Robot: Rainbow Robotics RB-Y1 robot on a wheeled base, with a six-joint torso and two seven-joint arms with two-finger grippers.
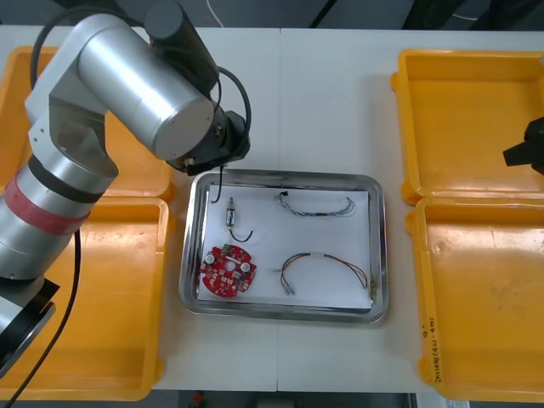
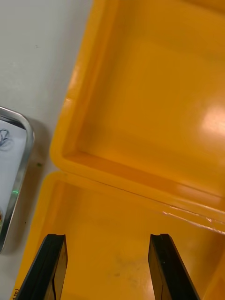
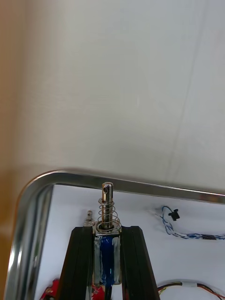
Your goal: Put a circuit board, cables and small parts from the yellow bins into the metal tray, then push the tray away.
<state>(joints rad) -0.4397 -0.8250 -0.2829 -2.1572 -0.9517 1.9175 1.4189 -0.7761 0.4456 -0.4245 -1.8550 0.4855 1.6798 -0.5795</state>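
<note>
Over the far-left corner of the shiny rectangular metal tray, the left gripper clamps a small sprung metal part. A round red circuit board and thin cables already lie inside, so the push likely remains. The right gripper hovers wide to the tray's right.

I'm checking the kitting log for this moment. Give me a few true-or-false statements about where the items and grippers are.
1. The round red circuit board lies inside the metal tray. True.
2. The right gripper has its jaws shut on a cable. False: its jaws stand open and empty over a yellow bin.
3. The left gripper grips a small metal part with a spring, above the tray near a corner. True.
4. The blue and white cable lies in a yellow bin. False: it lies inside the tray.
</note>
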